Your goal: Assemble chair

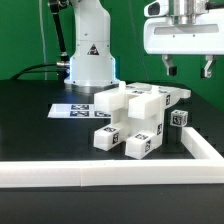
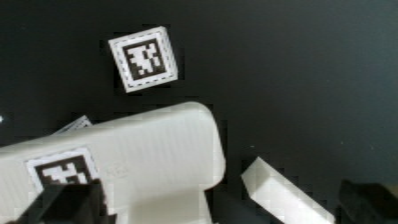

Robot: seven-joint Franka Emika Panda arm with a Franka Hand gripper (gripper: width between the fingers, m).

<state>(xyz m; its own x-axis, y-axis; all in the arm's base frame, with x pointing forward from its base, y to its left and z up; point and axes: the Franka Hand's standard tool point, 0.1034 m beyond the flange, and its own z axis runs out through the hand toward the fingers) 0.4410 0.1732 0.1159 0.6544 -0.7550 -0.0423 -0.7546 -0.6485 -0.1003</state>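
Note:
The chair parts (image 1: 135, 112) stand clustered mid-table: white blocky pieces joined under a flat panel, each with black-and-white tags. A small tagged cube (image 1: 178, 118) sits apart on the exterior view's right. My gripper (image 1: 188, 68) hangs high above that side, open, with nothing between its fingers. In the wrist view a white panel (image 2: 151, 150) with a tag lies below me, a slim white bar (image 2: 276, 185) beside it and a lone square tag (image 2: 143, 58) farther off. Two dark fingertips show at the picture's edge.
The marker board (image 1: 78, 108) lies flat behind the parts on the exterior view's left. A long white border rail (image 1: 100, 176) runs along the front and turns up the right side (image 1: 200, 145). The arm's base (image 1: 88, 55) stands at the back.

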